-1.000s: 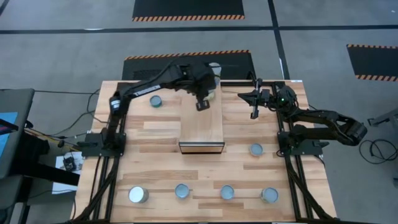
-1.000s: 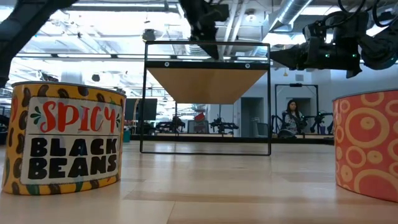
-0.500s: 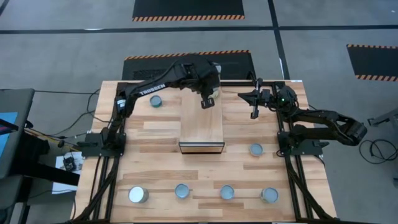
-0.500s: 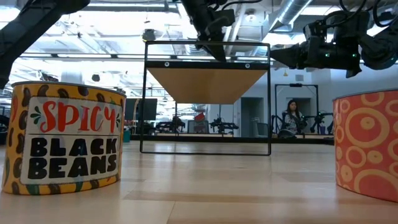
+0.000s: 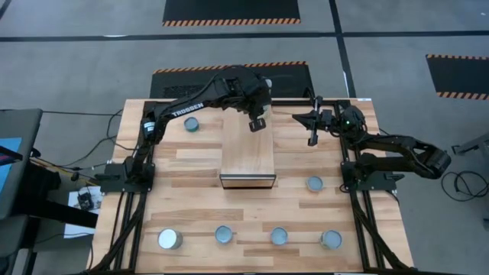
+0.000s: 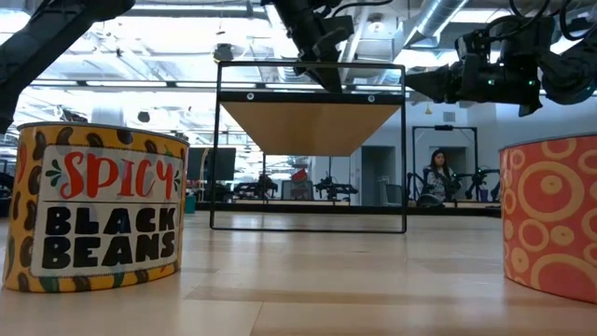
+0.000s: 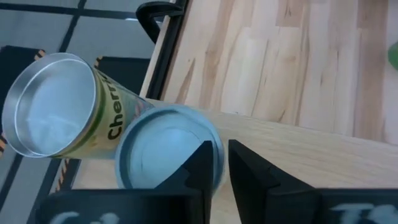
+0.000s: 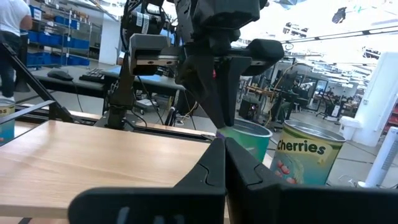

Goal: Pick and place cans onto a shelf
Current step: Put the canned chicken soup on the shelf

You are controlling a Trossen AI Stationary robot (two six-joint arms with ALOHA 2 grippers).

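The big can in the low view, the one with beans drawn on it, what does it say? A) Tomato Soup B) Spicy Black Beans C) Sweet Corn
B: the can standing on the tabletop reads "Spicy Black Beans" in big letters across its label.

A planked wooden counter (image 5: 191, 172) is sitting on a grey floor (image 5: 76, 61) crossed by dark lines. Black mats with striped orange edges (image 5: 229, 11) are lying at twelve and two o'clock. Cables (image 5: 84, 179) are trailing at nine o'clock. A person (image 6: 435, 177) is sitting far behind.
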